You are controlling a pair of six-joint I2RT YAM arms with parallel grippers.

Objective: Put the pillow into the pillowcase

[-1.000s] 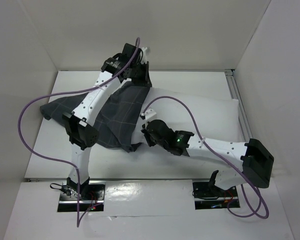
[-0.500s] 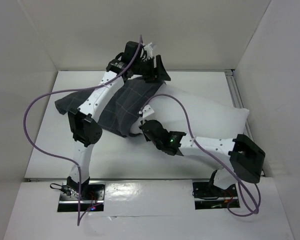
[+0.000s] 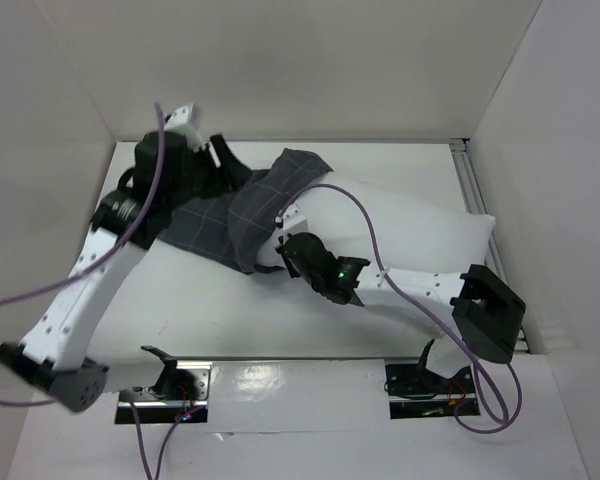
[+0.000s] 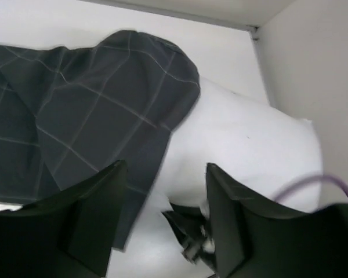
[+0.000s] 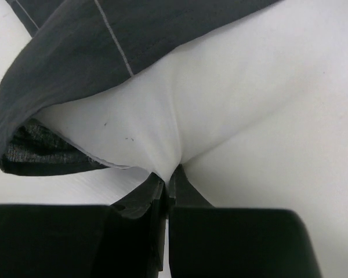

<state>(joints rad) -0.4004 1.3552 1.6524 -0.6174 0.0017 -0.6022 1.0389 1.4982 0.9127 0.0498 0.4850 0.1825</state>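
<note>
**Item 1: pillow** point(image 3: 410, 225). White and puffy. It lies across the right half of the counter point(image 3: 220, 315), its right corner near the side wall. The left end is under the pillowcase; the rest is bare.

**Item 2: pillowcase** point(image 3: 215, 215). Dark grey cloth with a thin light grid, limp and creased. It is spread over the left rear of the counter. Its right part is draped up over the pillow's left end. In the right wrist view the hem lies across the white fabric, and the mouth gapes at the near edge.

**Item 3: left end effector** point(image 4: 165, 167). It hangs above the pillowcase near the back wall. The 2 fingers stand apart with nothing between them, and they touch no cloth.

**Item 4: right end effector** point(image 5: 169, 174). It sits at the pillow's near edge, just beside the pillowcase hem. The fingers are pressed together on a pinched fold of the pillow's white fabric.

**Item 5: purple cable** point(image 3: 370, 215). It arches over the pillow from the right wrist.
</note>
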